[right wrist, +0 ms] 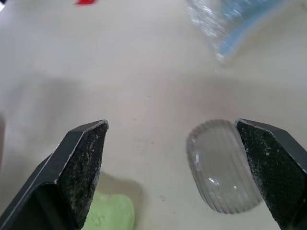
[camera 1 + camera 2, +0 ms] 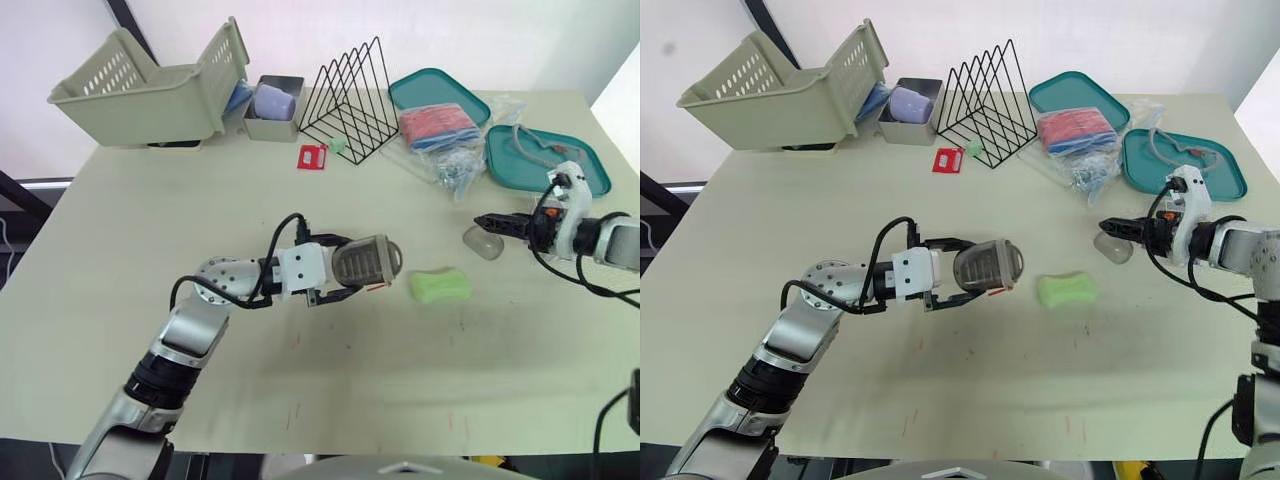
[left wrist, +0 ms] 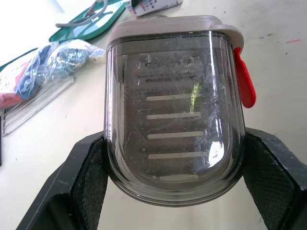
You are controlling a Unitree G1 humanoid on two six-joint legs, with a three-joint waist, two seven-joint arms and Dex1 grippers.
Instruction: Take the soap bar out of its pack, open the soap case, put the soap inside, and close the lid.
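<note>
My left gripper [image 2: 350,268] is shut on the soap case [image 2: 365,262], a smoky clear shell with a grey end and a red latch [image 3: 245,84]. The black fingers [image 3: 88,177] press on both sides of the case [image 3: 175,110]. The bare green soap bar [image 2: 440,286] lies on the table just right of the case. Further right lies the empty clear ribbed pack [image 2: 483,242]. My right gripper [image 2: 490,222] hovers open beside it; in the right wrist view the pack [image 1: 223,165] lies by one finger and the soap [image 1: 110,213] near the other.
Along the table's far side stand a tilted beige basket [image 2: 150,90], a grey tin [image 2: 272,108], a black wire rack [image 2: 350,95], two teal trays [image 2: 440,90] [image 2: 545,160] and crumpled plastic bags [image 2: 455,165]. A small red card [image 2: 312,157] lies in front of the rack.
</note>
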